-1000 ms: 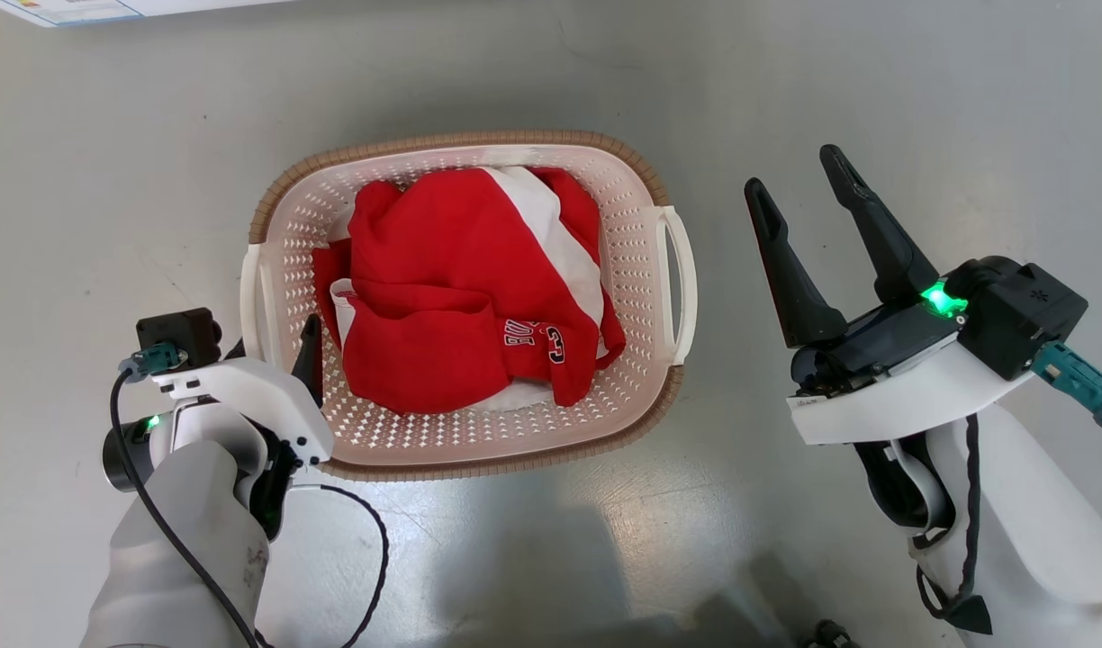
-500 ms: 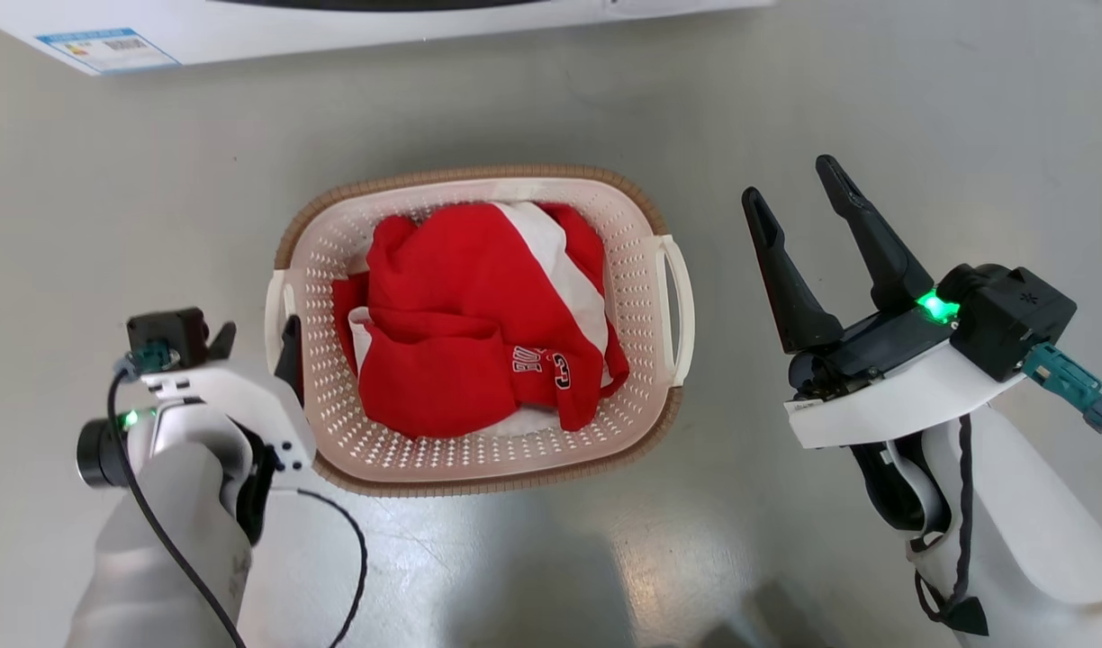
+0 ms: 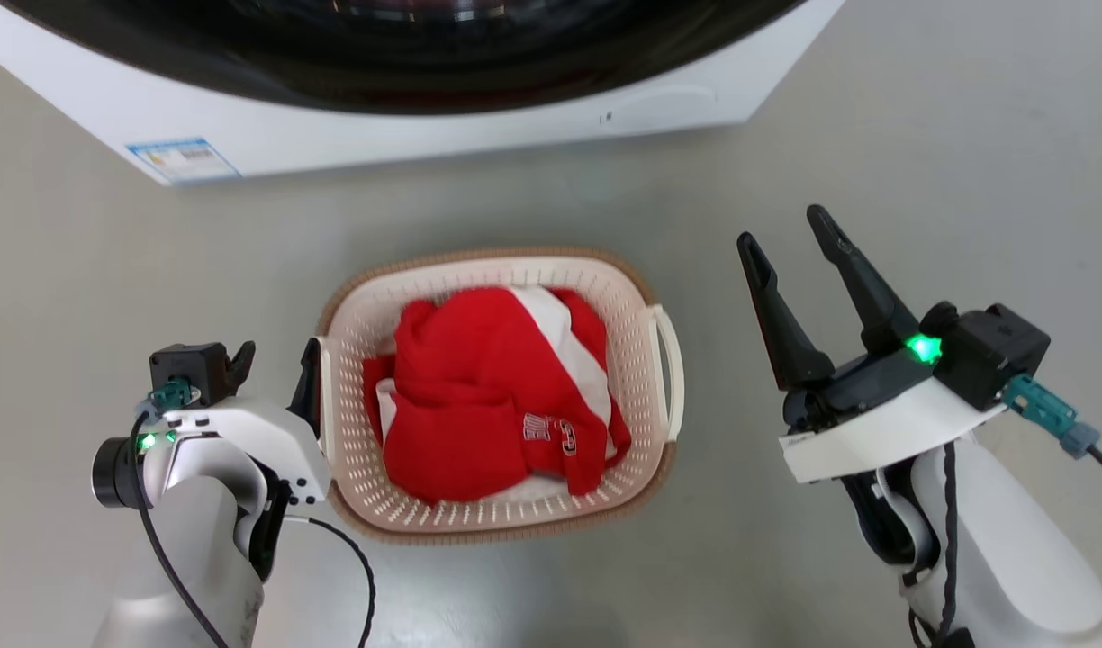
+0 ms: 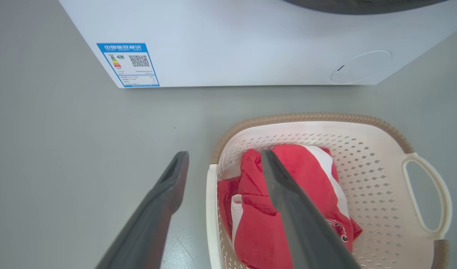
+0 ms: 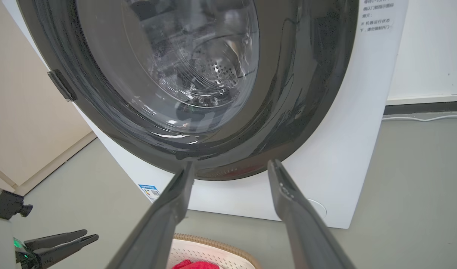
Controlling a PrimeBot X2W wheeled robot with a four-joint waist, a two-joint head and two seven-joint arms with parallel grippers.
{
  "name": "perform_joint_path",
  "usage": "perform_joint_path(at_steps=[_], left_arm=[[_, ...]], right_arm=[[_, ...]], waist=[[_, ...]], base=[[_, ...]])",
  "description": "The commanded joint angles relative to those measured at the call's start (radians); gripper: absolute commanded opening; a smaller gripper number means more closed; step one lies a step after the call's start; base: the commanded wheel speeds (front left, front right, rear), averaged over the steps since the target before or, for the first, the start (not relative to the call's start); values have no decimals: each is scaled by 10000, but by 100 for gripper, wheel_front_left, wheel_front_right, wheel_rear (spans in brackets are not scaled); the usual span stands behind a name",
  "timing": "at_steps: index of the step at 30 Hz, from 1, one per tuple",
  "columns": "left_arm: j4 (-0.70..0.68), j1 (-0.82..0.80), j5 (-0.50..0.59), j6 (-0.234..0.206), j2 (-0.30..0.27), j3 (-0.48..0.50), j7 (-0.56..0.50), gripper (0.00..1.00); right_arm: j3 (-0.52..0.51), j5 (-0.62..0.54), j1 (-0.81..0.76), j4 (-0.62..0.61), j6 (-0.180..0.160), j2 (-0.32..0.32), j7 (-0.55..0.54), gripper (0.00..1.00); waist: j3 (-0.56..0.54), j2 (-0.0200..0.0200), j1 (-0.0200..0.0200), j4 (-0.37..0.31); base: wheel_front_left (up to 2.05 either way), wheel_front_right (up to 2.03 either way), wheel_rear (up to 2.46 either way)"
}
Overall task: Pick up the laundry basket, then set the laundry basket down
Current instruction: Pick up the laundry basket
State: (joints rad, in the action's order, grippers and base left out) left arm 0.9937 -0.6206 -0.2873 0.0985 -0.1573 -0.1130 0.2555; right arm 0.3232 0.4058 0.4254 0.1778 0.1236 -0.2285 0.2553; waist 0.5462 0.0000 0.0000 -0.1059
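- Head view: the laundry basket (image 3: 479,517) stands on the smooth grey floor (image 3: 551,207). It is a rounded rectangle of cream perforated plastic with a brown woven-look rim.
- A crumpled red and white garment (image 3: 479,396) with white lettering fills the basket's middle.
- A white loop handle (image 3: 673,373) arches off the basket's right side.
- Beyond the basket's far rim is a white washing machine (image 3: 425,135) with a glossy dark round door (image 3: 407,36) and a blue-edged label (image 3: 184,160).
- The left gripper (image 3: 276,369) is at the basket's left edge, its dark tapered fingers spread wide, the inner one just beside the rim.
- The right gripper (image 3: 782,236) is near the basket's right side, apart from it. Its two long black fingers are splayed wide and hold nothing.
- Left wrist view: the basket's white left edge runs between the two matte grey fingers. One finger lies over the floor outside the basket, the other crosses over the red cloth. Whether either touches the basket cannot be told.
- Right wrist view: the fingers stand wide apart and empty. Only a curve of the basket's woven rim and a scrap of red show at the bottom edge.
- Above the basket, the door glass shows a perforated metal drum (image 5: 213,71).
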Motion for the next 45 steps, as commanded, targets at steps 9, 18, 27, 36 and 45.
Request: perform_joint_path(at_steps=[9,18,27,36,45], left_arm=[[-2339,1584,454,35,124,763,63,100],[-4169,2646,722,99,324,1111,63,100],[-6657,3807,1035,138,668,1379,63,100],[-8071,4654,1322,-77,900,1476,63,100],[-8369,5077,1265,-59,996,1723,63,100]], right_arm=[[-279,-41,-993,33,71,84,65,100],[-759,-124,-1553,-35,71,108,65,100],[-1243,-232,-2132,-220,71,36,65,100],[-1770,-369,-2686,-524,71,-32,65,100],[-2009,-490,-2830,-654,71,29,65,100]], waist=[[-2235,0,0,158],[-3256,0,0,286],[-3930,0,0,427],[-4305,0,0,572],[-4401,0,0,546]], base=[[0,0,0],[0,0,0],[0,0,0],[0,0,0],[0,0,0]])
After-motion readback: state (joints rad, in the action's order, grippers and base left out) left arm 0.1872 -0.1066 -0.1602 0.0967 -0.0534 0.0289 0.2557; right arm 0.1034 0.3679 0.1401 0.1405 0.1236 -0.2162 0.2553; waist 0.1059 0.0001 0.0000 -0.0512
